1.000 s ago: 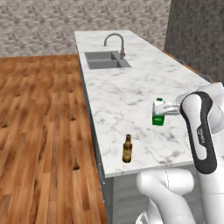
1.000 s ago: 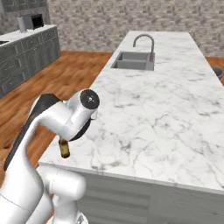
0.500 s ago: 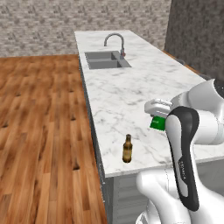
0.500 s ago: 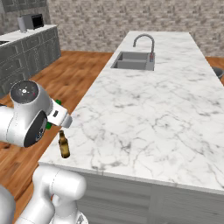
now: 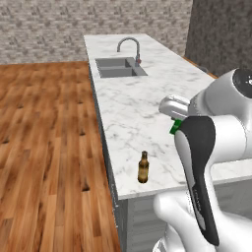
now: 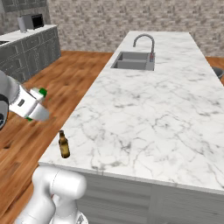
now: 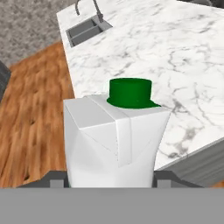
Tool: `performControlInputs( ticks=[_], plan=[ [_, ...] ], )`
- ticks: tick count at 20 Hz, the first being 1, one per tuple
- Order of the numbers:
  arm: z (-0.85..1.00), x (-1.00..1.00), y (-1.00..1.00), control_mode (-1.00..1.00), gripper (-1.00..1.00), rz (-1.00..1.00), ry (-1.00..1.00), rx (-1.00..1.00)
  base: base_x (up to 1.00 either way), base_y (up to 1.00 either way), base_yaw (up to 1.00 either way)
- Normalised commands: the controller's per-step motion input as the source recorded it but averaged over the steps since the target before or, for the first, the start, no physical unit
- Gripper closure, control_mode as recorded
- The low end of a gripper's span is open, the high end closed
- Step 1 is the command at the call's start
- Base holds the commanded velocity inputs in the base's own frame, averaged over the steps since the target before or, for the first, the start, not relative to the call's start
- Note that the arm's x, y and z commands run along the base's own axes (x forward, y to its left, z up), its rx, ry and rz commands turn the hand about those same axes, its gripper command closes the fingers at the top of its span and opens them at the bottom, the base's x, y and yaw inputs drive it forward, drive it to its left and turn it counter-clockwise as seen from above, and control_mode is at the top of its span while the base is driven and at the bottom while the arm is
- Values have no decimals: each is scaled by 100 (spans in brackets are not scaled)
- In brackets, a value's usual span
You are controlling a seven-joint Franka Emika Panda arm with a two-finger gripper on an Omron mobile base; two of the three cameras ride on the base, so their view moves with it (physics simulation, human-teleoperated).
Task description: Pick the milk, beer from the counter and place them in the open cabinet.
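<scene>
We have swung the milk (image 7: 114, 135), clamped in our gripper (image 7: 111, 181), off the counter (image 6: 148, 109), leaving the beer (image 5: 143, 167) near its edge for later.

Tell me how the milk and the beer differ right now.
The milk is a white carton with a green cap; the beer is a slim brown bottle. The milk is held in the hand off the counter; the beer stands upright near its edge.
</scene>
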Motion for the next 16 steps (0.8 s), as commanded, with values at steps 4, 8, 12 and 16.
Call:
performControlInputs(
  ticks=[4, 8, 12, 16],
  plan=[
    [55, -2, 0, -100, 100, 12, -1, -12, 0, 0, 0],
    [24, 0, 0, -100, 100, 24, 0, -11, 0, 0, 0],
    [-11, -7, 0, -100, 100, 28, 0, -13, 0, 0, 0],
    [-50, -1, -5, -100, 100, 25, -1, -17, 0, 0, 0]
  ],
)
